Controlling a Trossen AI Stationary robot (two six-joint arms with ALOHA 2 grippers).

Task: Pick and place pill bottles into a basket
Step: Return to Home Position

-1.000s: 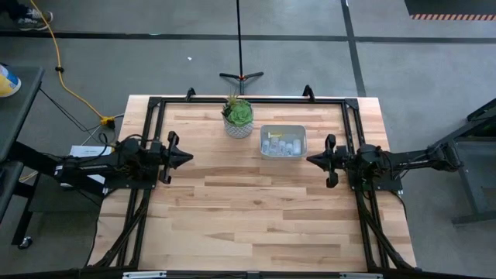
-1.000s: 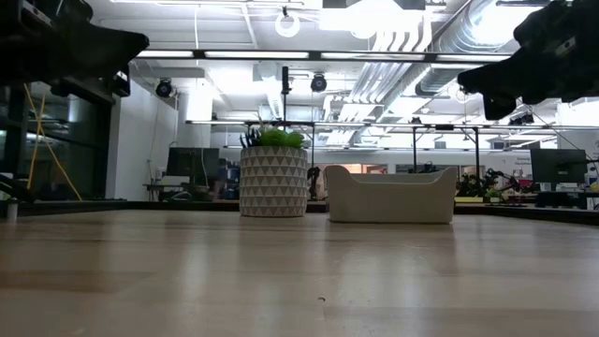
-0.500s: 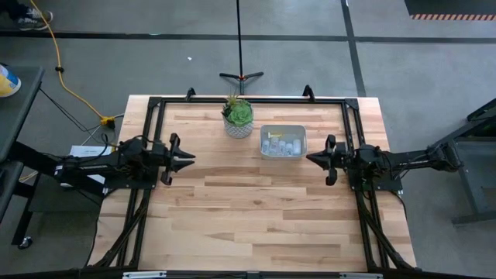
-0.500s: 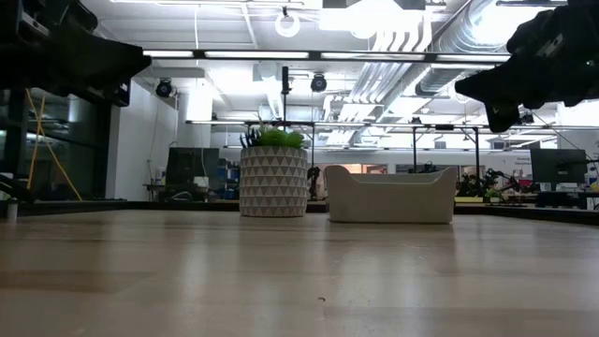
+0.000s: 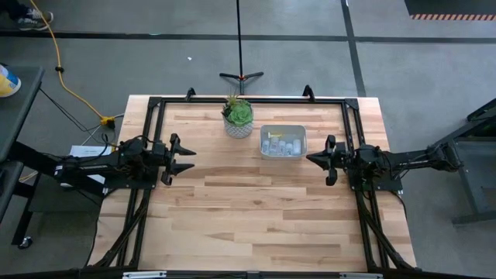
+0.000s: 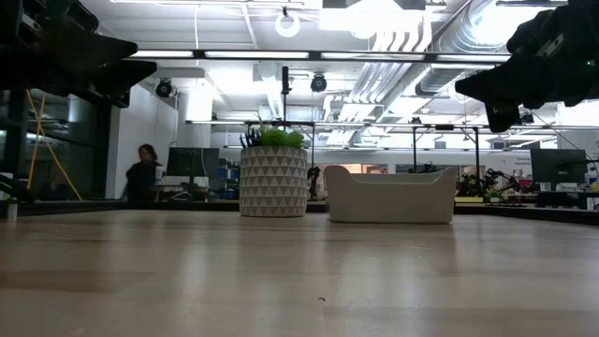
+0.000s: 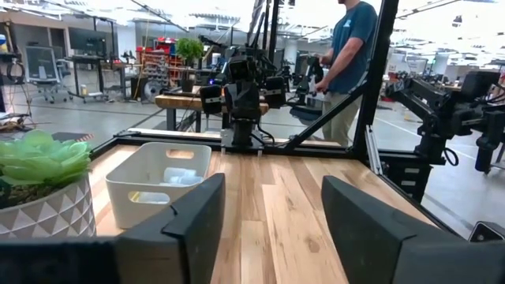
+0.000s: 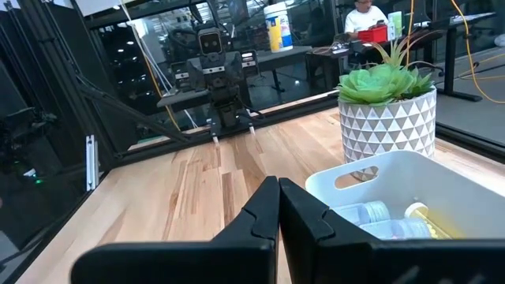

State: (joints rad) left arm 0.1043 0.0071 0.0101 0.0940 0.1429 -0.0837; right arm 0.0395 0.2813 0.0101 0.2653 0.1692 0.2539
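The left gripper (image 5: 194, 159) opens up! A second ago it came to one closed point. Half a second ago it was already partly open. Now its fingers (image 7: 196, 225) stand spread with a clear gap between them, and both the high and low views show two separate prongs. Over that same second it nudged slightly forward along its own reach and sank a touch in the low view. Opposite it, the right gripper (image 5: 308, 160) dipped a little during the first half second. And a newcomer: a person (image 6: 140, 176) has walked into view, far off below the left gripper's tips in the low view.
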